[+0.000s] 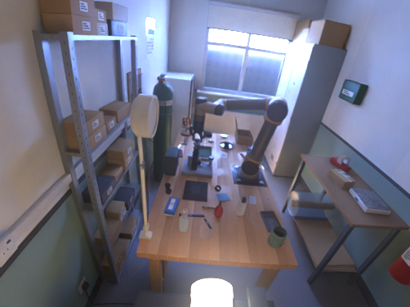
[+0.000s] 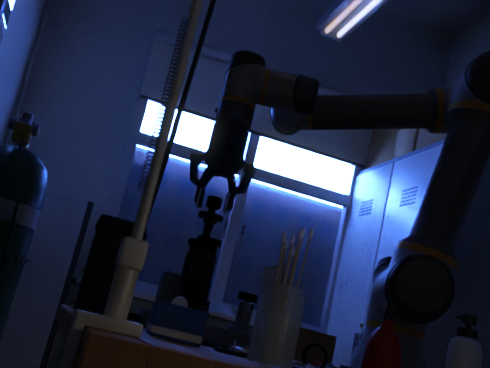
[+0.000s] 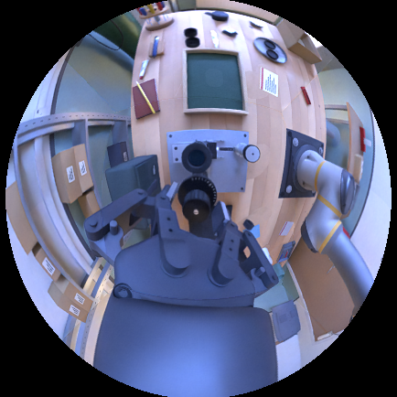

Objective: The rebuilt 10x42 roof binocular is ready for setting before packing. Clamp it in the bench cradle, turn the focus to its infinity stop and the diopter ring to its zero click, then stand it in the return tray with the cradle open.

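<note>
On the far half of the wooden bench, the black binocular [image 1: 195,157] [image 2: 202,260] stands upright in the grey bench cradle [image 1: 197,167] [image 3: 208,158], eyepieces up. The focus wheel [image 3: 196,201] [image 2: 213,202] tops its centre, with a ribbed eyepiece ring [image 3: 197,157] beyond it. The cradle's clamp knob [image 3: 247,152] sticks out to one side. My gripper [image 2: 217,192] [image 3: 194,215] [image 1: 197,136] hangs just above the focus wheel, open and holding nothing. The return tray [image 3: 214,81] [image 1: 204,151], green-lined with a wooden rim, lies just past the cradle.
A green mug [image 1: 277,236] sits near the bench's front right edge. A black mat [image 1: 195,190], brush jar [image 1: 183,222], bottle [image 1: 241,206] and small tools are scattered on the near half. A lamp pole [image 1: 143,179] stands at the left edge and my arm's base [image 1: 249,173] right of the cradle.
</note>
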### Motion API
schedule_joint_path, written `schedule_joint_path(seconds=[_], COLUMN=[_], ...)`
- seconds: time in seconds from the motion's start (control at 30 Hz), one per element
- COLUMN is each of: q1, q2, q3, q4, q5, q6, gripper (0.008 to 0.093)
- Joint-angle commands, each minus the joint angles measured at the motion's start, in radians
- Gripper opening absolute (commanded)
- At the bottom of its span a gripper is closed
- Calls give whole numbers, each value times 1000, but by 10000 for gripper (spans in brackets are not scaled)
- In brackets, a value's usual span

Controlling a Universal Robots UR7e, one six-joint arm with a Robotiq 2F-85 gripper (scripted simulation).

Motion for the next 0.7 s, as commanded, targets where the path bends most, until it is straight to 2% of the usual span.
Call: schedule_joint_path(seconds=[0.0, 0.33, 0.67], q1=[0, 0, 0], q2=[0, -3, -15], q3=[0, -10, -71], q4=[0, 11, 84], q5=[0, 0, 0], q6=[0, 0, 0], gripper=[580, 580, 580])
